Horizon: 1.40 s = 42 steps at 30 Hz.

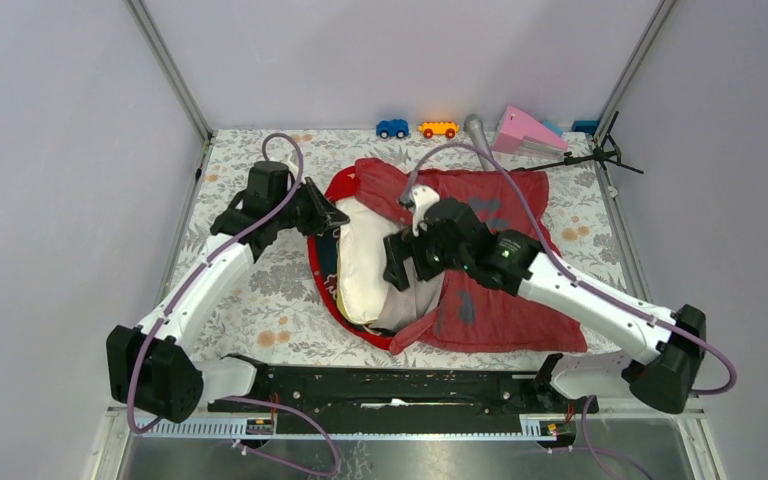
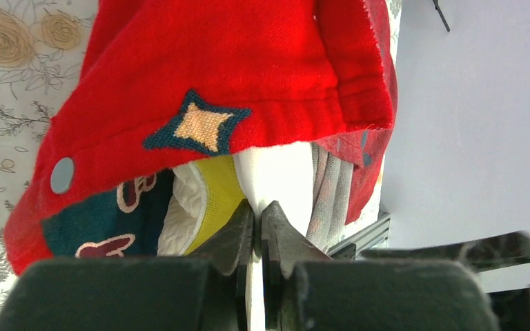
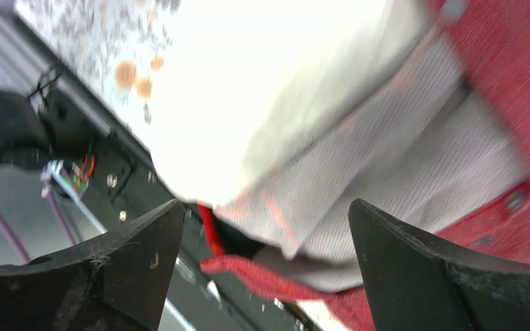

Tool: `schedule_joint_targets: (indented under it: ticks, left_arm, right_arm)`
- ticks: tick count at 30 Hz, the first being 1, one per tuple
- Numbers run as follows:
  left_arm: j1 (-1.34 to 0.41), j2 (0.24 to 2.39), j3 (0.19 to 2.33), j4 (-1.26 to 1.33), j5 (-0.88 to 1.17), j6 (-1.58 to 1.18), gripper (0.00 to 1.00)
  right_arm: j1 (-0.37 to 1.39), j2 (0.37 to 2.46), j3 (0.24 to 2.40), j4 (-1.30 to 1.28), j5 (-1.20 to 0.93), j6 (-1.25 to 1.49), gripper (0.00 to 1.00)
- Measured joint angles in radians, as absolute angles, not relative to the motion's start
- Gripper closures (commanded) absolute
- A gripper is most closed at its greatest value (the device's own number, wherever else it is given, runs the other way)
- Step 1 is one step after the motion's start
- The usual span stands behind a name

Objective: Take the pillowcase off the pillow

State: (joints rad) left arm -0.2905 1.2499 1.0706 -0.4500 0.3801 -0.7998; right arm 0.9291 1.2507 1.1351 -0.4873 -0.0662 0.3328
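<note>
The red pillowcase (image 1: 500,300) lies mid-table, its duller inside and grey band turned out. The white pillow (image 1: 365,265) sticks out of its left opening. My left gripper (image 1: 335,216) is at the pillow's far left corner. In the left wrist view it (image 2: 257,207) is shut on a fold of white pillow fabric (image 2: 276,172) beside the yellow edge (image 2: 217,189), under the red pillowcase hem (image 2: 248,62). My right gripper (image 1: 397,268) hovers over the opening. In the right wrist view it (image 3: 266,207) is wide open and empty above the grey band (image 3: 386,158) and the pillow (image 3: 248,96).
A blue toy car (image 1: 392,128), an orange toy car (image 1: 438,129), a grey cylinder (image 1: 477,130), a pink wedge (image 1: 525,130) and a black stand (image 1: 600,155) line the back edge. The floral cloth (image 1: 250,300) covers the table. A black rail (image 1: 390,385) runs along the front.
</note>
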Motion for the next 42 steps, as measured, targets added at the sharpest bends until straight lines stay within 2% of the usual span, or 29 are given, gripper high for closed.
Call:
schedule_joint_targets:
  ticks: [11,18,25,31,42]
  left_arm:
    - [-0.359,1.201,1.020,-0.446,0.350,-0.777,1.00]
    - [-0.406,1.155,1.005,-0.459,0.327,-0.735,1.00]
    - [-0.443,1.147,1.003,-0.477,0.321,-0.688,1.00]
    - [-0.464,1.104,1.003,-0.485,0.317,-0.642,1.00]
    - [-0.474,1.008,1.008,-0.538,0.313,-0.591,1.00]
  right_arm:
    - [0.913,1.576,1.472,-0.417,0.230,0.219,0.07]
    - [0.871,1.759,1.594,-0.401,0.251,0.186,0.19]
    - [0.792,1.926,1.826,-0.398,0.241,0.195,0.25]
    - [0.720,2.085,1.998,-0.441,0.216,0.209,0.22]
    - [0.612,2.209,2.005,-0.542,0.171,0.238,0.16]
